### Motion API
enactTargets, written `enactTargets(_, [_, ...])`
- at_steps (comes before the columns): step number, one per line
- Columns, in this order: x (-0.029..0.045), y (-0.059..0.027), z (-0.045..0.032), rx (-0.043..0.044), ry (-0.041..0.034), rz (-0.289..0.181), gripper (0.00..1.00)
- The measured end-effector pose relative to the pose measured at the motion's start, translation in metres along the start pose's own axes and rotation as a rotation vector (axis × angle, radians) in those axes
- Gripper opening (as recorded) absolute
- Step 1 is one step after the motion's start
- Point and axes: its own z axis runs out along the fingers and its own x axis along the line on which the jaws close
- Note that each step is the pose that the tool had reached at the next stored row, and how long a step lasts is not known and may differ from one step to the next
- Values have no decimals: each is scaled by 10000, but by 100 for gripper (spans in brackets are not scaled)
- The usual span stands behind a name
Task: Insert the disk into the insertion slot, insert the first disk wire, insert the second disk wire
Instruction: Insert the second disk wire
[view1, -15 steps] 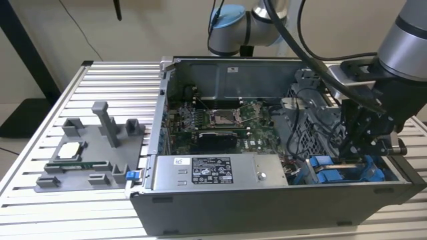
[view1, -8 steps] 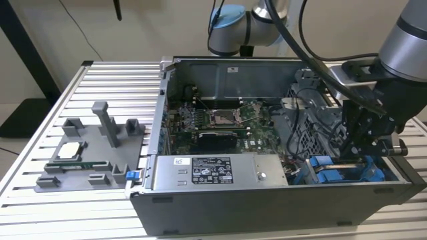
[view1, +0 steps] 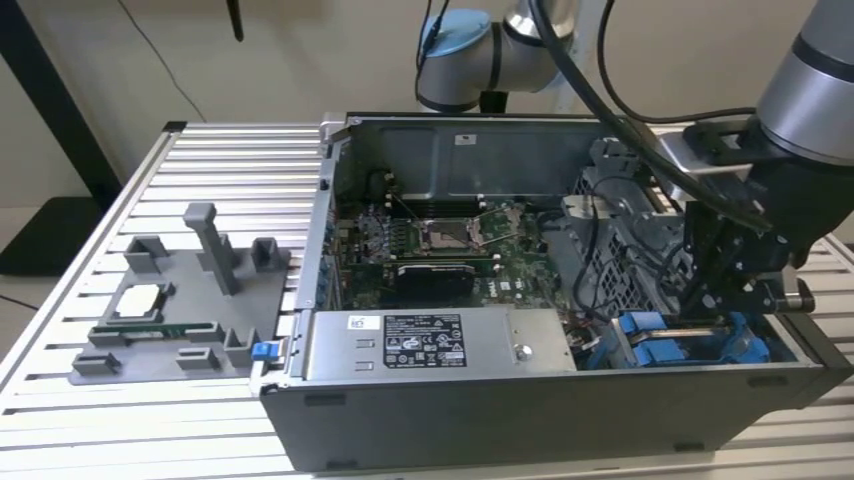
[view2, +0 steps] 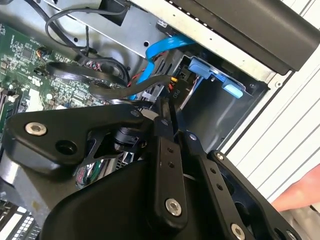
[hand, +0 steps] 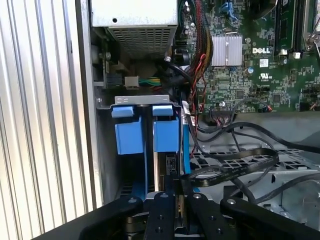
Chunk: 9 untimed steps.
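The disk sits edge-on in the insertion slot (hand: 142, 99) of the grey drive cage. Its blue carrier (hand: 165, 134) shows beside a second blue carrier (hand: 129, 136), and the blue tabs (view1: 654, 340) lie at the case's front corner on the exterior view's right. My gripper (view1: 717, 312) reaches down into that corner. In both wrist views its fingers (view2: 165, 130) are closed on the plug of a flat black disk wire (hand: 235, 167), held right at the disk's rear edge. A blue wire (view2: 160, 47) runs to the same spot.
The open computer case (view1: 534, 420) lies on a slatted table. Inside are the grey power-supply box (view1: 427, 345), motherboard (view1: 400, 235) and loose cable bundles (hand: 197, 47). A grey parts fixture (view1: 187, 300) stands on the exterior view's left. A person's hand (view2: 300, 195) rests outside the case.
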Motion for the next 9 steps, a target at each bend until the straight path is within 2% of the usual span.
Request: enactTargets(9, [4,4,51,20,16,0,0])
